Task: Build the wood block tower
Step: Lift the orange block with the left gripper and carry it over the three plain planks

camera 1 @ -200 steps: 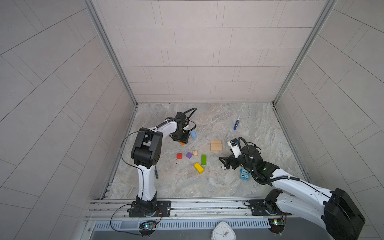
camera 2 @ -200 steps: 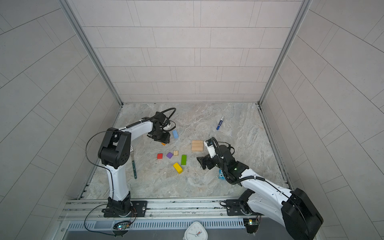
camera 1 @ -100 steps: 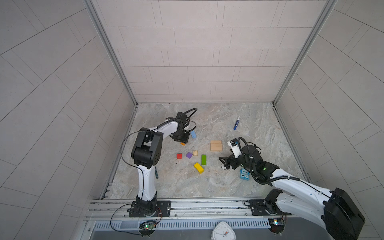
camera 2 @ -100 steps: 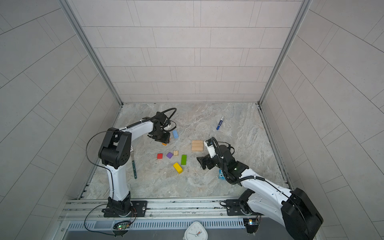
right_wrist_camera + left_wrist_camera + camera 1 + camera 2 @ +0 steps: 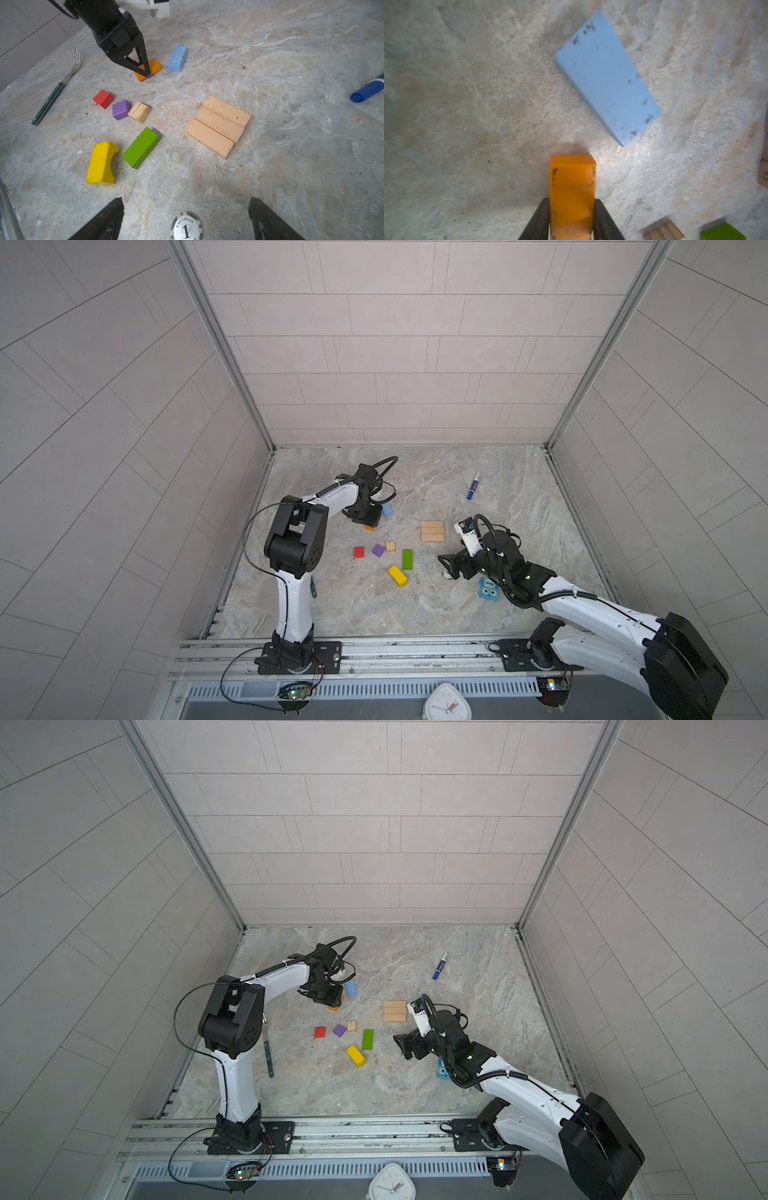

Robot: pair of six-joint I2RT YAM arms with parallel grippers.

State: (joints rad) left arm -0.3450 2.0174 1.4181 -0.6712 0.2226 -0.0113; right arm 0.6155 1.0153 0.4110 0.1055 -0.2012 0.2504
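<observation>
My left gripper [image 5: 572,220] is shut on the orange block [image 5: 572,187], which still lies on the stone floor [image 5: 152,66]; in a top view that gripper [image 5: 368,516] hides most of it. A light blue bar [image 5: 388,510] lies right beside it. Three tan bars [image 5: 218,124] lie flat side by side as one slab. Loose on the floor are a red cube [image 5: 103,99], a purple cube [image 5: 120,109], a striped cube [image 5: 138,112], a green bar [image 5: 141,147] and a yellow piece [image 5: 101,164]. My right gripper [image 5: 186,200] stands open and empty, low above the floor.
A Las Vegas poker chip [image 5: 186,227] lies between my right fingers. A fork [image 5: 56,87] lies near the left wall, a blue marker [image 5: 473,486] at the back right, a blue toy [image 5: 489,588] under my right arm. Walls close three sides.
My left jaws have closed onto the orange block. My left arm has shifted slightly to the right, and the right gripper stays open.
</observation>
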